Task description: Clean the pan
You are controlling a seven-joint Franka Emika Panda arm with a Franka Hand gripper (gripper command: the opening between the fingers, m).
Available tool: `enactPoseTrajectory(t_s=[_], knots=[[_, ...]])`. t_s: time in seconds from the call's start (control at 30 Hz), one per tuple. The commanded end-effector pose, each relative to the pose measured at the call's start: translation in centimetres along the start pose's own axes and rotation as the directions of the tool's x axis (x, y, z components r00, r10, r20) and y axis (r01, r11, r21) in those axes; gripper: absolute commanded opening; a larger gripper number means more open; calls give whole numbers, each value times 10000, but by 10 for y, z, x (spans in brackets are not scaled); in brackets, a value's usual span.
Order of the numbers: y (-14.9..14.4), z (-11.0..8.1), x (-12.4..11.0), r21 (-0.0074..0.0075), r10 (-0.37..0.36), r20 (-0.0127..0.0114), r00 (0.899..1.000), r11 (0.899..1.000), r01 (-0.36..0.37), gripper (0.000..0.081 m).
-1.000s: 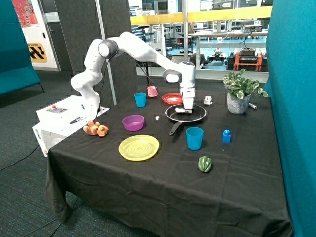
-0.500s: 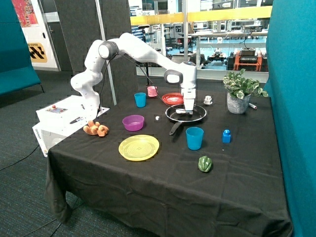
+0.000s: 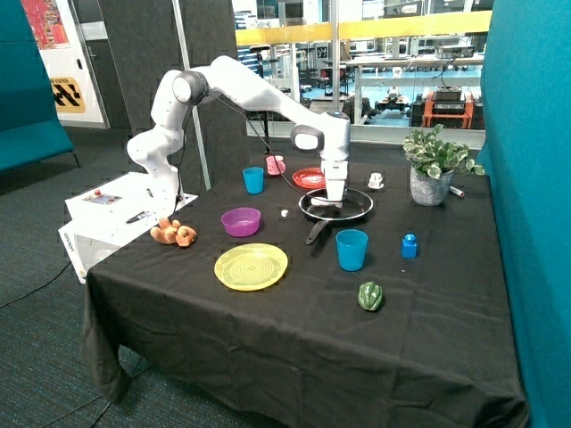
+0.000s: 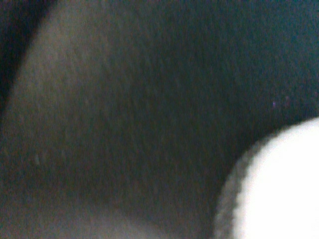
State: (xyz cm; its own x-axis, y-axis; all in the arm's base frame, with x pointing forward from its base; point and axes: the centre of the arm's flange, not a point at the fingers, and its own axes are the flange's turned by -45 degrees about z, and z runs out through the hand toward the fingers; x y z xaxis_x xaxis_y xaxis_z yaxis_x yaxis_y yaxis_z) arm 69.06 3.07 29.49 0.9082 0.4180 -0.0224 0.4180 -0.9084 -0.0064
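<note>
The black round pan point(image 3: 359, 208) with a metallic rim sits on the black table behind the near blue cup, its long handle point(image 3: 316, 234) pointing toward the table's front. My gripper point(image 3: 334, 201) points straight down into the pan, at or just above its bottom, on the side nearer the red plate. The wrist view is filled by a dark surface point(image 4: 124, 124) seen from very close, with a blurred white thing point(image 4: 279, 189) at one corner. I cannot tell what that white thing is.
A red plate point(image 3: 310, 176) lies just behind the pan. A blue cup point(image 3: 351, 249) stands in front of it by the handle. Also on the table are a purple bowl point(image 3: 241, 221), a yellow-green plate point(image 3: 252, 266), a potted plant point(image 3: 434, 169), a blue block point(image 3: 409, 245) and a green pepper point(image 3: 370, 295).
My gripper has shifted a little across the pan toward the side nearer the purple bowl, staying low inside it. The pan and the other things have not moved.
</note>
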Motion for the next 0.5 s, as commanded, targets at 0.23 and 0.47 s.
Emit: enactPoseTrajectory(t_s=[0.23, 0.47], knots=[[-8, -6, -47, -69, -228, -223, 9995, 9997, 227, 0], [-12, -21, -43, -73, -413, -221, 9989, 9991, 412, 0]])
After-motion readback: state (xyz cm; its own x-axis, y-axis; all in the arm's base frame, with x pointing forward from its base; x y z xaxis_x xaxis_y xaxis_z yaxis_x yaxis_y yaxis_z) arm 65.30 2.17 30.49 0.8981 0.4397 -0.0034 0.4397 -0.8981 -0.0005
